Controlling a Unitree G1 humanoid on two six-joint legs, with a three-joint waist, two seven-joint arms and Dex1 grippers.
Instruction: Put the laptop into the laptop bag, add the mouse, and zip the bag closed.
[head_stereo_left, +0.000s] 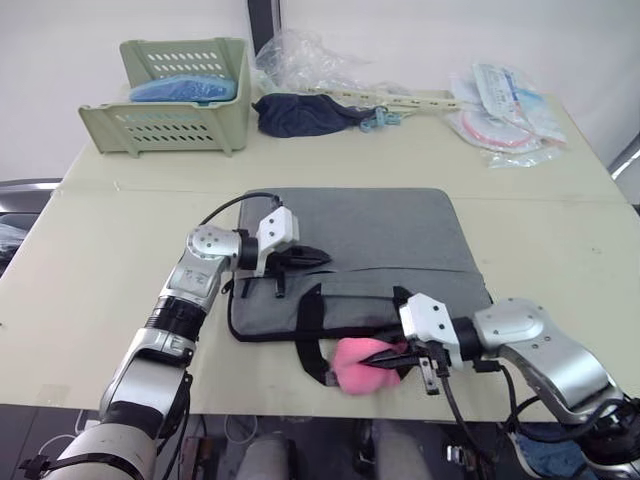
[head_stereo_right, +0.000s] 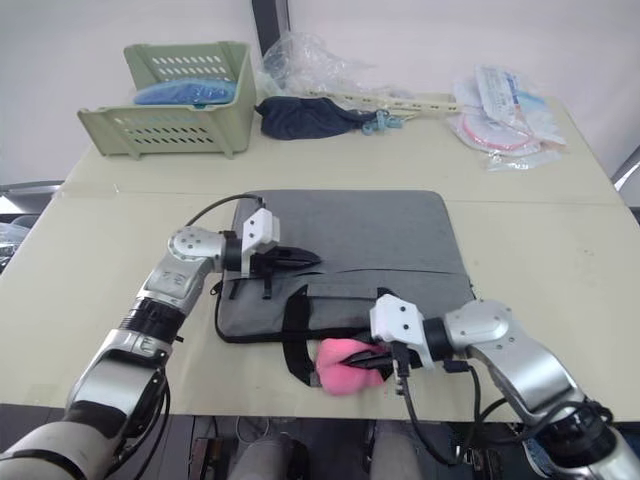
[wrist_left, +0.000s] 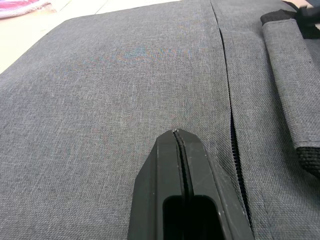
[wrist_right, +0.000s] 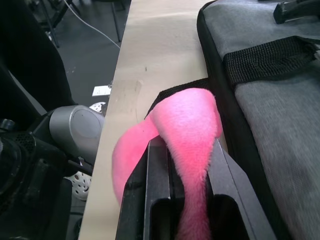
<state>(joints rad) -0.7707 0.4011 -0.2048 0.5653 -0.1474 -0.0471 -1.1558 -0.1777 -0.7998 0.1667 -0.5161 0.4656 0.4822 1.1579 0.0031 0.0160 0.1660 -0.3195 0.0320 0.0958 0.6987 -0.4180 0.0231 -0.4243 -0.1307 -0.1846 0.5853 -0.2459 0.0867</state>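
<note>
Grey fabric laptop bag (head_stereo_left: 370, 255) with black trim lies flat at centre frame on the pale beige tabletop (head_stereo_left: 90, 280), black zip line running across its near half, black strap (head_stereo_left: 312, 335) looping off the near edge. Left gripper (head_stereo_left: 312, 258) sits over the bag's left part, jaws pressed together with nothing between them, tip just beside the zip line in the left wrist view. Right gripper (head_stereo_right: 372, 362) is at lower centre, at the bag's near edge by the tabletop's front, jaws pinching a pink fluffy lump (head_stereo_left: 365, 365); in the right wrist view the pink fluff drapes over and between the black fingers (wrist_right: 155, 190). Upper left: pale green slotted plastic basket (head_stereo_left: 170, 120) with something blue inside. Top centre: dark navy cloth bundle (head_stereo_left: 300, 115) and crumpled clear plastic (head_stereo_left: 310, 60). Upper right: clear packets with pink and blue contents (head_stereo_left: 505, 110).
</note>
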